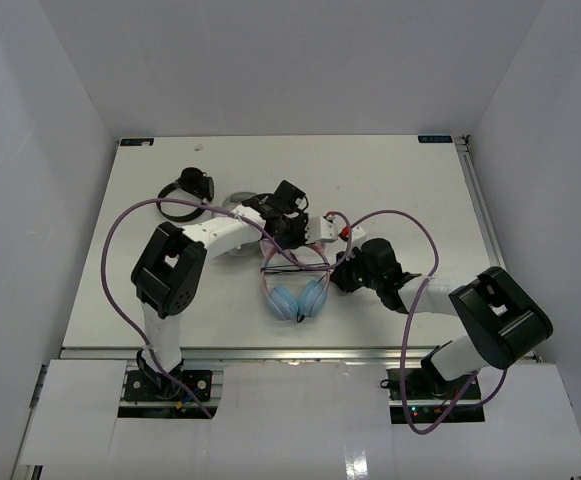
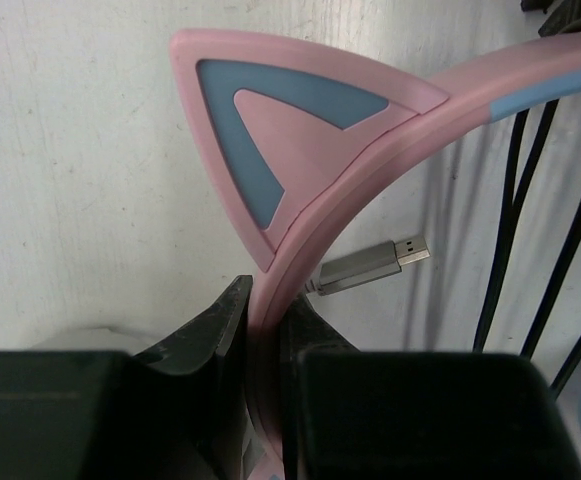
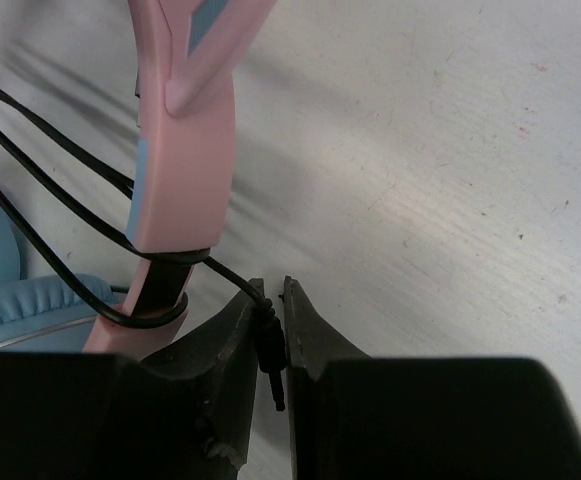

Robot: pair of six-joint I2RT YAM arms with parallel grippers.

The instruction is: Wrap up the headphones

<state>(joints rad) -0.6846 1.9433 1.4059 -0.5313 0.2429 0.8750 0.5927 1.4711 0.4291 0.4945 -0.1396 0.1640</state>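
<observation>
The headphones [image 1: 300,297] lie at the middle of the worktop [image 1: 400,180], nearer its near edge, light blue ear cups [image 1: 286,301] toward the arms. The left jaws are pressed onto the pink headband [image 2: 315,232] just below its cat ear [image 2: 290,125]. The right jaws, nearly together, pinch the black plug [image 3: 269,345] ending the thin dark cable [image 3: 232,276], whose strands cross the headband. A silver USB plug [image 2: 370,265] lies flat beside the headband. Small black headphones [image 1: 185,190] sit toward the far left corner
</observation>
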